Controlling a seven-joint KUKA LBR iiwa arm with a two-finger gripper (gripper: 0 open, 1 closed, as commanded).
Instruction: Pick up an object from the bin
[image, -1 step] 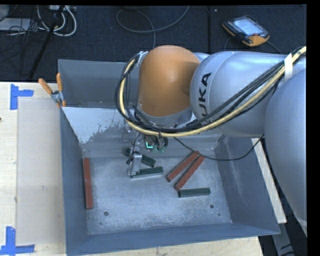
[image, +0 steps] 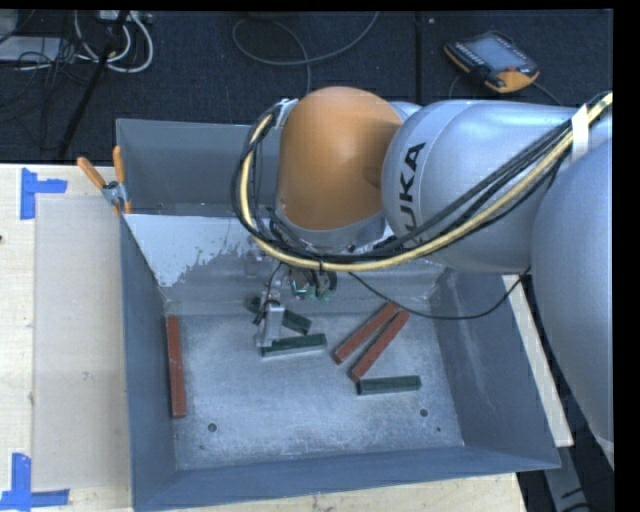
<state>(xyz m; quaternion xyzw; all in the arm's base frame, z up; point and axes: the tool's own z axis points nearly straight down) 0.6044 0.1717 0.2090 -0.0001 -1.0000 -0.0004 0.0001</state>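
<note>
My tool (image: 272, 310) is down at two dark green bars (image: 295, 343), mid-bin (image: 150, 400).
I can't tell whether it is open, closed or gripping; the bars lie just left of two brown sticks (image: 368, 335).

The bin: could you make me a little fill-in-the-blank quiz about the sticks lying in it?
1. The nearest stick to the gripper is dark ____.
2. The bin holds ____ reddish-brown sticks in all.
3. One of them, the lone stick, lies along the bin's ____ wall in the camera view.
Missing words: green; three; left.
</note>
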